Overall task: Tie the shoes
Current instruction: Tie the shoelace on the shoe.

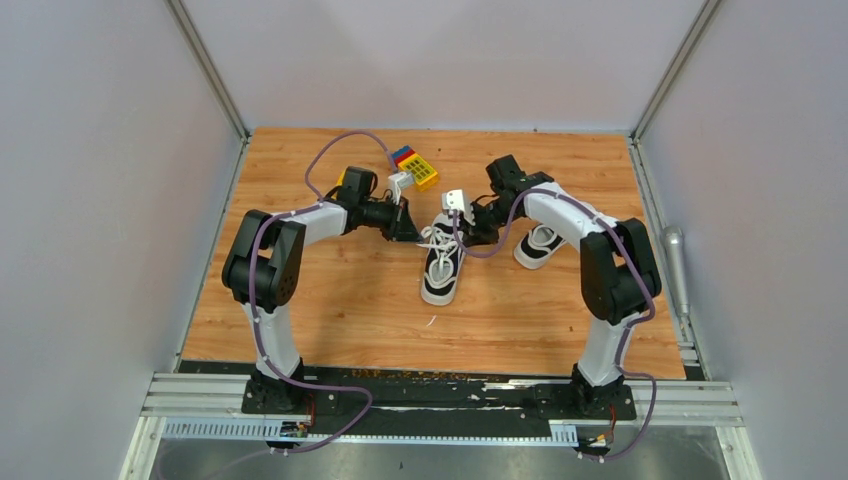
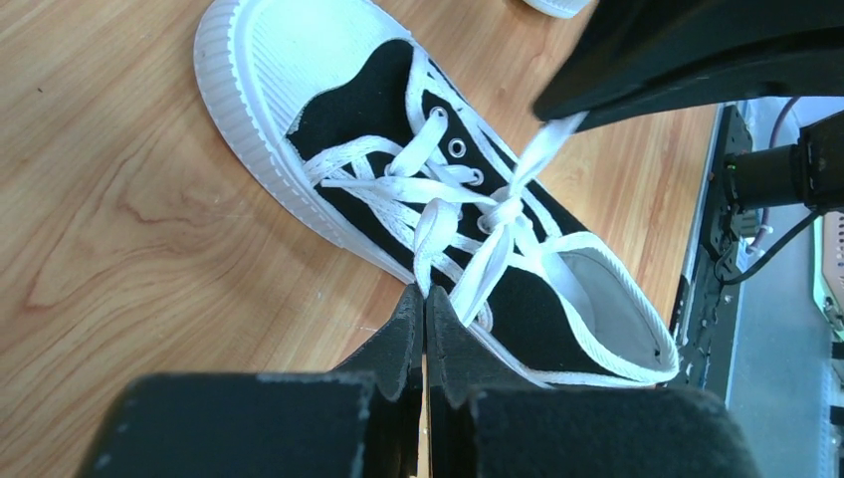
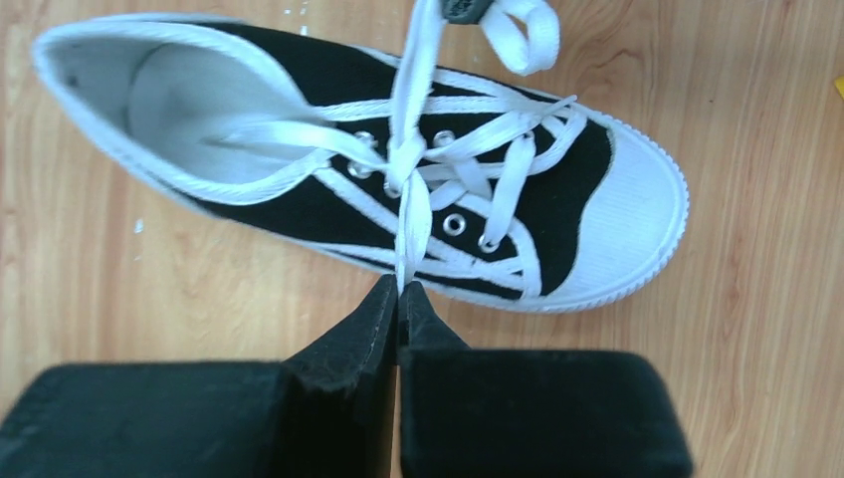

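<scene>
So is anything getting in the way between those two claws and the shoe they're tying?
Nothing visible. The left gripper and right gripper are each shut on a lace of the middle shoe. The toy blocks lie farther back and the second shoe off to the right.

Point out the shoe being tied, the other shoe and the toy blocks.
shoe being tied [image 1: 441, 268], top external view, on its middle.
other shoe [image 1: 541, 245], top external view, on its visible middle.
toy blocks [image 1: 420, 170], top external view, on the yellow block.
</scene>
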Robot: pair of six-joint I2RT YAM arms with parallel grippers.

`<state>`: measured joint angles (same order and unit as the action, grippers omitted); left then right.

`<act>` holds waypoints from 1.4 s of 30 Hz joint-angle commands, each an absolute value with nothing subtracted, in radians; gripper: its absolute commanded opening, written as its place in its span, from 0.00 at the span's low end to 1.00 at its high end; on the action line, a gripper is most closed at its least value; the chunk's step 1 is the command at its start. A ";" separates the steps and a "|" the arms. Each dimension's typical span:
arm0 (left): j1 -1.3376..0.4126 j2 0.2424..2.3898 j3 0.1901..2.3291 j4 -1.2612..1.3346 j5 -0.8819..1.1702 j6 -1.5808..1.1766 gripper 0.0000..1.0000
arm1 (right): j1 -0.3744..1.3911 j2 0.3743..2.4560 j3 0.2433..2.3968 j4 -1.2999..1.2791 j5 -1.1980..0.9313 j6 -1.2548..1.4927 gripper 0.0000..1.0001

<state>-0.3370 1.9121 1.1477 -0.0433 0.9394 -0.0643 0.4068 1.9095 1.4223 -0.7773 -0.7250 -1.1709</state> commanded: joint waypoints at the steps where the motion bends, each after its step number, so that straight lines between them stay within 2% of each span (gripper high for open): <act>1: -0.340 1.889 1.167 -0.068 0.904 -0.037 0.00 | 0.401 1.813 1.366 -0.802 -0.713 -1.120 0.00; 10: -0.328 1.828 1.171 -0.249 0.724 0.145 0.00 | 0.383 1.840 1.277 -0.794 -0.651 -0.995 0.00; 19: -0.311 1.793 1.157 -0.311 0.587 0.161 0.00 | 0.307 1.833 1.232 -0.747 -0.624 -0.908 0.00; 42: -0.293 1.784 1.163 -0.416 0.383 0.299 0.00 | 0.223 1.825 1.186 -0.731 -0.574 -0.852 0.00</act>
<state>-0.3477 1.8118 1.1500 -0.3058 0.6235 0.1886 0.2882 1.8328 1.2098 -0.6575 -0.7322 -0.8627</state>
